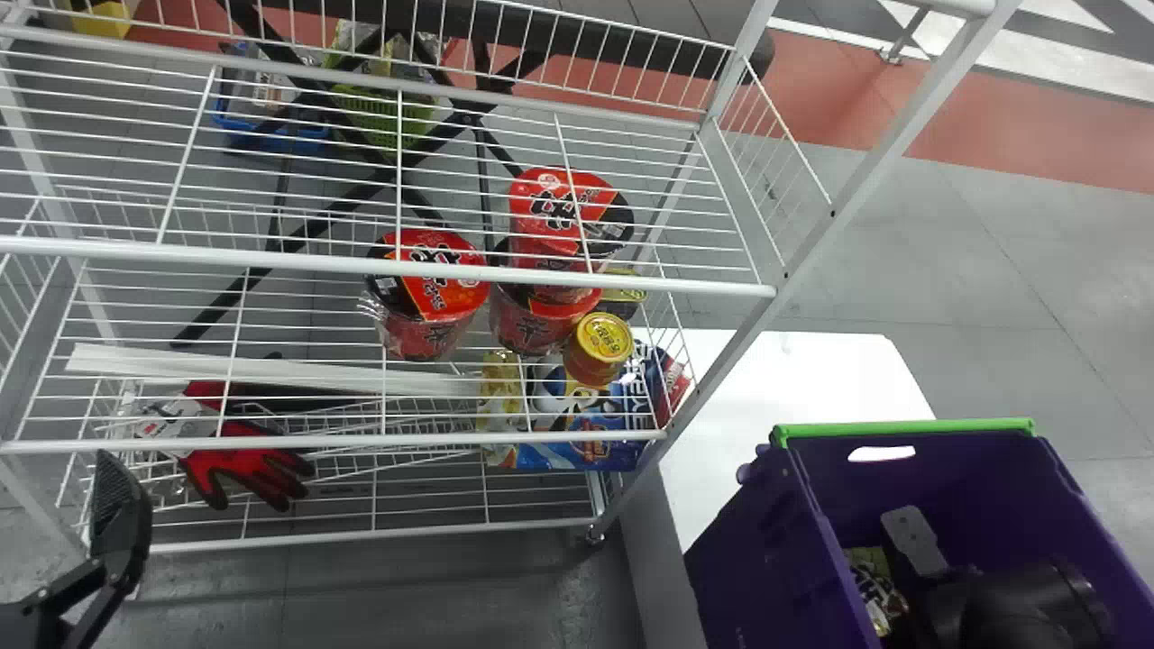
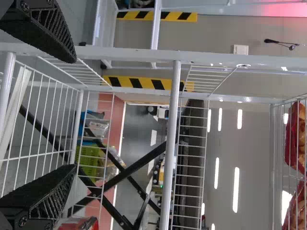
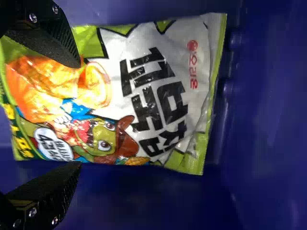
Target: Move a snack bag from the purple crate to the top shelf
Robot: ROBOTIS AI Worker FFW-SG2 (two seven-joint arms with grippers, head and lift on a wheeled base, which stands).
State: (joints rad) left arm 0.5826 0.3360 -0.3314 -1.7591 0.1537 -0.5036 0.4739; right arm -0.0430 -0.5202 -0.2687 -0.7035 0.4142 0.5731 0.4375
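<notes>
Down in the purple crate (image 1: 766,541), my right gripper (image 1: 947,590) is largely hidden by its own dark arm. A green-and-white snack bag (image 1: 873,586) lies beside it on the crate floor. In the right wrist view the snack bag (image 3: 158,96) lies flat, print side up; my right gripper (image 3: 76,115) is open over its one end, one finger overlapping the bag, the other near its long edge. Contact cannot be told. The top shelf (image 1: 388,266) is white wire. My left gripper (image 1: 113,514) is parked before the rack's left; the left gripper (image 2: 72,113) stands open, holding nothing.
Red noodle cups (image 1: 433,297) and a yellow-lidded jar (image 1: 599,347) stand below the top shelf. Lower are blue snack packs (image 1: 586,442) and a red glove (image 1: 257,464). A rack post (image 1: 811,225) rises between shelves and crate. A white table (image 1: 811,370) adjoins the crate.
</notes>
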